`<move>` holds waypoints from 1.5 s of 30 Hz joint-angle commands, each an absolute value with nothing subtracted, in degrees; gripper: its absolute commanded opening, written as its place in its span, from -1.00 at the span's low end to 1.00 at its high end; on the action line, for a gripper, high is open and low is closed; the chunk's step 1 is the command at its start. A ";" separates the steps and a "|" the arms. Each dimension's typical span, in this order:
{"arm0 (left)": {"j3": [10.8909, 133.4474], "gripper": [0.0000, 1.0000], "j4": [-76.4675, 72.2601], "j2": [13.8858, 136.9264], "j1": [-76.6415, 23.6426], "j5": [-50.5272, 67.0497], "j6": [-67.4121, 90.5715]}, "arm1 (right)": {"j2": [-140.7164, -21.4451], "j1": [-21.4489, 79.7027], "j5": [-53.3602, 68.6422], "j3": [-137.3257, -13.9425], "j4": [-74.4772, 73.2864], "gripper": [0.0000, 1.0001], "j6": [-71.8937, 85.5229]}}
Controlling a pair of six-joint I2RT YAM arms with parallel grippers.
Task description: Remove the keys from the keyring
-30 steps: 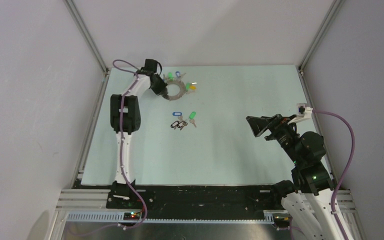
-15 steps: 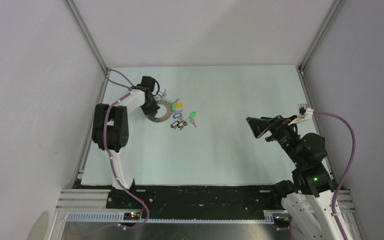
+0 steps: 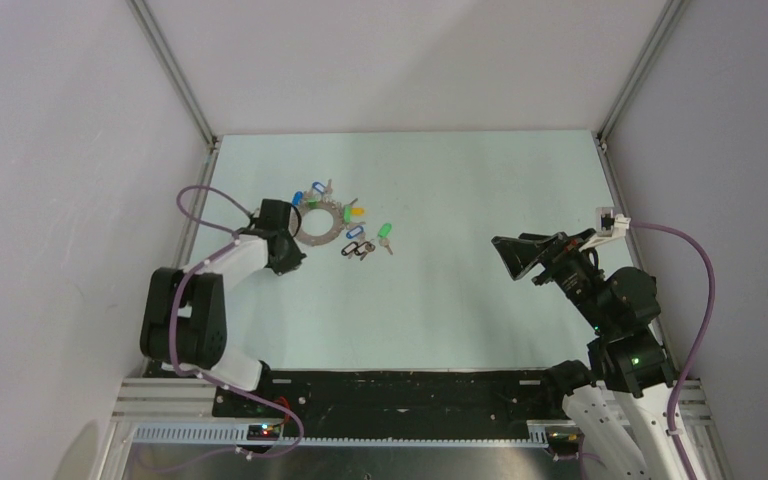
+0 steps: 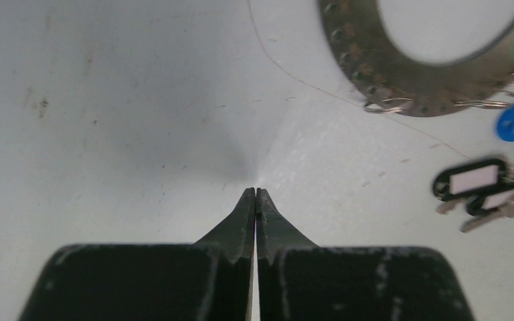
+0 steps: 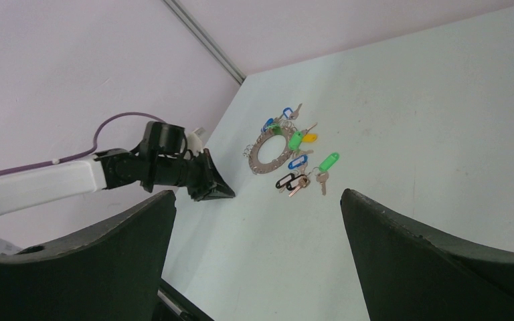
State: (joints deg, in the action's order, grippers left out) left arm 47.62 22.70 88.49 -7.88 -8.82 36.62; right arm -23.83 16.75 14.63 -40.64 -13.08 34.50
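The grey keyring (image 3: 305,232) lies flat on the table at the far left. It also shows in the left wrist view (image 4: 375,73) and in the right wrist view (image 5: 260,164). Keys with blue (image 3: 317,187), green and yellow (image 3: 356,212) tags hang from its far and right rim. Loose keys with black tags (image 3: 353,248) and a green tag (image 3: 384,232) lie just right of it. My left gripper (image 3: 298,263) is shut and empty, its tips (image 4: 255,192) on the table just near-left of the ring. My right gripper (image 3: 508,256) is open and empty, raised at the right.
The light table (image 3: 440,310) is bordered by a metal frame rail (image 3: 185,240) along its left edge, close to the left arm. White walls enclose the back and sides. The black-tagged keys (image 4: 472,180) lie to the right of the left gripper's tips.
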 commanded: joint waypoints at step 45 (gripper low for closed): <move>58.28 -0.97 16.85 99.08 -13.63 -12.00 27.39 | -21.09 16.48 13.70 -44.72 -16.43 0.99 33.75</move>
